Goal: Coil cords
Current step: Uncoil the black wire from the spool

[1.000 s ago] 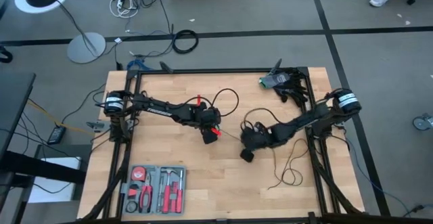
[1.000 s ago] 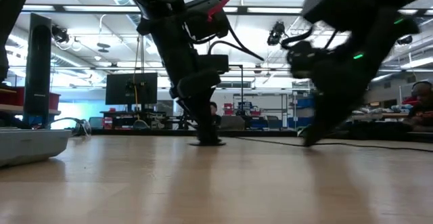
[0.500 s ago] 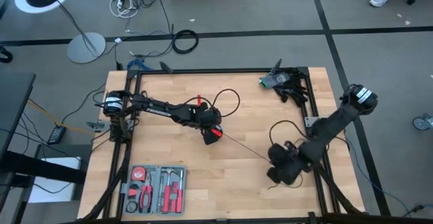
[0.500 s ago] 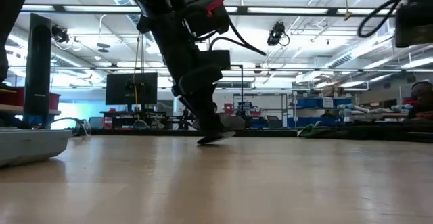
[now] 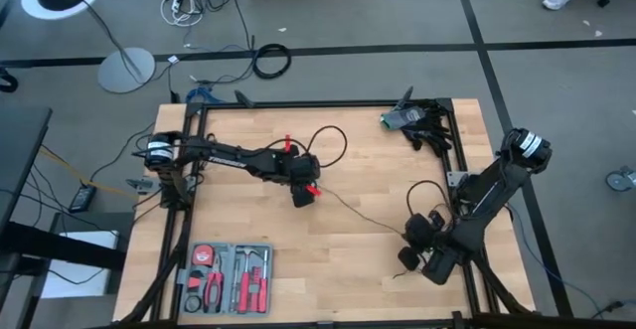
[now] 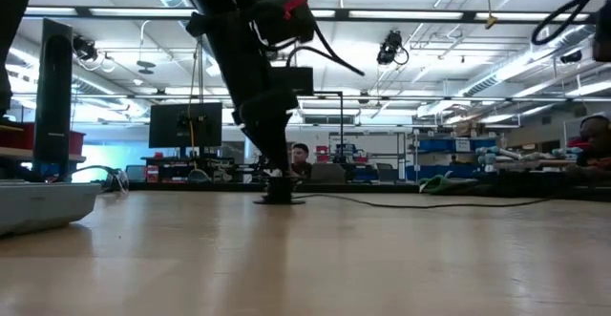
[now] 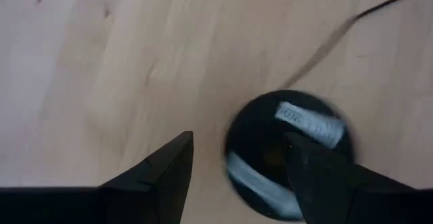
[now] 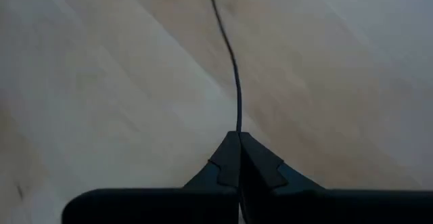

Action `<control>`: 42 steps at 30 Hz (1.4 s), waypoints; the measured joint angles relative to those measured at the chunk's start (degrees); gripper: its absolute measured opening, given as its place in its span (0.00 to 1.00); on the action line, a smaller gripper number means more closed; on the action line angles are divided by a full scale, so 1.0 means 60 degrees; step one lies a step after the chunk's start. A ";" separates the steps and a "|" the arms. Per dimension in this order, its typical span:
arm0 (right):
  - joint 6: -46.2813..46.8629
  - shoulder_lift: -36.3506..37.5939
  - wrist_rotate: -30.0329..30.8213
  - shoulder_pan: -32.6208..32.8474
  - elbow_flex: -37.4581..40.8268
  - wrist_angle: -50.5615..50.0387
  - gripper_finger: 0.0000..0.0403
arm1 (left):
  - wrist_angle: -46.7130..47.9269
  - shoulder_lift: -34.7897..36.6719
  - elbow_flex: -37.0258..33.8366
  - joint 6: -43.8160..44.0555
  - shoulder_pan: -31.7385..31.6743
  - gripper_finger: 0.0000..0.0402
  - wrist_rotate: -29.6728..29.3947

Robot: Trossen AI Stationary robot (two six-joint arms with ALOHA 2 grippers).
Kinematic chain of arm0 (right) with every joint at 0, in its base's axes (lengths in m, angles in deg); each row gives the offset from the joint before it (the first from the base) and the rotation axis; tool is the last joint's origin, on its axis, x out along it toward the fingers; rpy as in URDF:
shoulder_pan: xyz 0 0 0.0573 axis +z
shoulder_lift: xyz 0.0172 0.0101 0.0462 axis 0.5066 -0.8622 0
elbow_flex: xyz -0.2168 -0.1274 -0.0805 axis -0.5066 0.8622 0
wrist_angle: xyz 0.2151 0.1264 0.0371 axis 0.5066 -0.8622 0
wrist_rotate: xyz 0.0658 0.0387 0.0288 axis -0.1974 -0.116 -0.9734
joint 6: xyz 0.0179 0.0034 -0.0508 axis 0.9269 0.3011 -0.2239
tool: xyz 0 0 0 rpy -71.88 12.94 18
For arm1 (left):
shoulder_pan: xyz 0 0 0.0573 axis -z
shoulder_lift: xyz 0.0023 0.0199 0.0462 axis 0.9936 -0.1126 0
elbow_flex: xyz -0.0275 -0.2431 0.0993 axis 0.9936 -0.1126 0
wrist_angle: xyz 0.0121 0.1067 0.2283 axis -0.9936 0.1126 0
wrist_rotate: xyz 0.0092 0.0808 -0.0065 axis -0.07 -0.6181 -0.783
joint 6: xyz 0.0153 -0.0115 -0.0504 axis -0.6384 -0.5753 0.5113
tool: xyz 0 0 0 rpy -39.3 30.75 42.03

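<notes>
Right arm had swung to the near-right corner, dragging the wire out.

The right gripper (image 5: 434, 259), fingers pinched together on the long thin black wire (image 5: 353, 212), had left the table's middle and pulled a slack, curving run from the round black disc-shaped puck (image 7: 287, 153); a loop trailed by that arm. The left gripper (image 5: 301, 192), jaws apart, one finger on the puck's middle, held it down mid-table, so coiling seemingly had barely begun. The pale wooden tabletop (image 5: 248, 220) carried a grey tool tray (image 5: 231, 278) near-left; workshop shelves stood beyond.
</notes>
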State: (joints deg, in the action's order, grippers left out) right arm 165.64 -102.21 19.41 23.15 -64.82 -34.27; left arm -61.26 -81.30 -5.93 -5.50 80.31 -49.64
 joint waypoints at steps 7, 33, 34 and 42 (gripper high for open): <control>-0.1377 -0.0532 0.1520 -0.0909 -0.0001 0.1689 0.09 | -0.0219 0.0096 0.0017 0.0002 0.0044 0.57 0.0095; -1.1872 -0.3660 -0.0215 -0.7726 -0.0010 1.0291 0.47 | -0.0692 0.0114 -0.0125 -0.0194 0.0102 0.57 -0.0109; -1.1874 -0.3707 -0.0343 -0.7819 -0.0017 1.0350 0.47 | -0.0834 0.0115 -0.0248 -0.0220 0.0102 0.57 -0.0109; -1.2170 -0.3916 -0.0678 -0.7949 -0.0057 1.0433 0.24 | -0.1463 0.0158 -0.0904 0.0072 0.0102 0.57 -0.0048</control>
State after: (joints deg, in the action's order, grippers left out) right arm 92.62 -125.71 15.34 -24.54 -65.17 28.33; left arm -70.04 -80.35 -11.35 -5.07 80.92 -49.92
